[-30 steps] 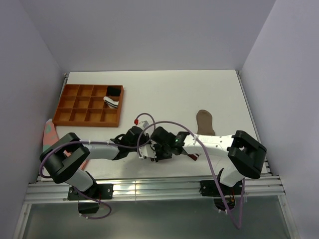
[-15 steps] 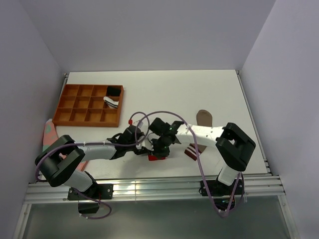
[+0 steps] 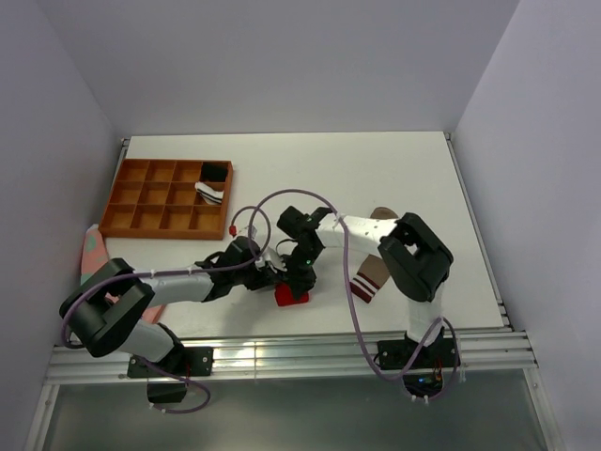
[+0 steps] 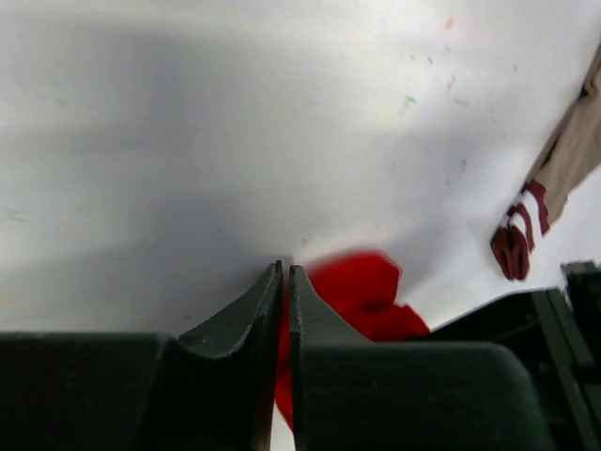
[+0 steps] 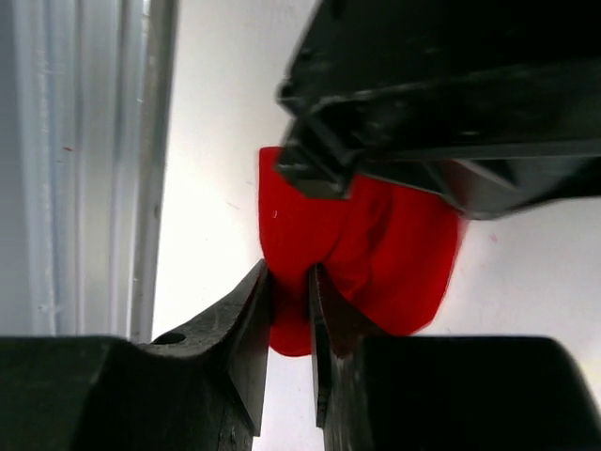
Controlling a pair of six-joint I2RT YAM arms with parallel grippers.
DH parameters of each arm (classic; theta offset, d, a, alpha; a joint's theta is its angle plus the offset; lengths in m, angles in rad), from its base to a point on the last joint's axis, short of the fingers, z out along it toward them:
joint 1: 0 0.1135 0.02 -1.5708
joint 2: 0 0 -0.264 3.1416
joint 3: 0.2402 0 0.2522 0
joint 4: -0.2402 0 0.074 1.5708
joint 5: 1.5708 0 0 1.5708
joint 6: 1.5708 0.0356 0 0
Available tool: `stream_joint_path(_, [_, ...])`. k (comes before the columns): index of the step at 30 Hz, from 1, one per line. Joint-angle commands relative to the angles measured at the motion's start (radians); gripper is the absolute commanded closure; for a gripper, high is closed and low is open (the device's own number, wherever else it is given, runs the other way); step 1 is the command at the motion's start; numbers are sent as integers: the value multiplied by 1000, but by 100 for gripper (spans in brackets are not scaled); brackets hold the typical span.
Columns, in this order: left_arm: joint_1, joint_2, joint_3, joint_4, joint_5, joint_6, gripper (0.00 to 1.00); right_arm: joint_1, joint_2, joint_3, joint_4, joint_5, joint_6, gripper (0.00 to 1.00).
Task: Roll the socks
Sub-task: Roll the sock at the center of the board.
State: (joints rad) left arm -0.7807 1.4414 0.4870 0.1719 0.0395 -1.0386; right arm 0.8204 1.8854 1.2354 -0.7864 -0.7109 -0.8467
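Observation:
The red sock (image 3: 291, 296) lies bunched near the table's front edge, between both grippers. My left gripper (image 3: 278, 282) reaches it from the left; in the left wrist view its jaws (image 4: 285, 270) stand almost together with a fold of red sock (image 4: 362, 287) between them. My right gripper (image 3: 299, 279) comes down from behind and is shut on the sock's near edge (image 5: 394, 254), pinching a fold (image 5: 289, 274). The right gripper's body (image 5: 376, 141) hangs over the sock. The tan sock (image 3: 377, 263) lies flat to the right, striped cuff (image 4: 516, 246) nearest the front, partly under the right arm.
A brown compartment tray (image 3: 141, 218) stands at the back left with black and white items (image 3: 214, 180) in two cells. A pink and teal cloth (image 3: 91, 249) lies on the table's left edge. The metal rail (image 5: 84, 160) runs just in front of the red sock.
The left gripper has drawn left and back; the right arm has swung off the tan sock's cuff, uncovering it. The red sock has come into sight beneath the grippers.

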Motion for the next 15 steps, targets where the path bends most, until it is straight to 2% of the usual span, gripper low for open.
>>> stream_joint_path(1, [-69,-68,-42,1,-98,6,85,-147,133,82,-75,4,308,82])
stream_joint_path(6, [-78,-79,-70,23,-110,3,82,-197,234,157,-132,-6,322,82])
stream_joint_path(15, [-89,-167,-134,47,-151,-14,73,-201,277,203,-129,45,373,83])
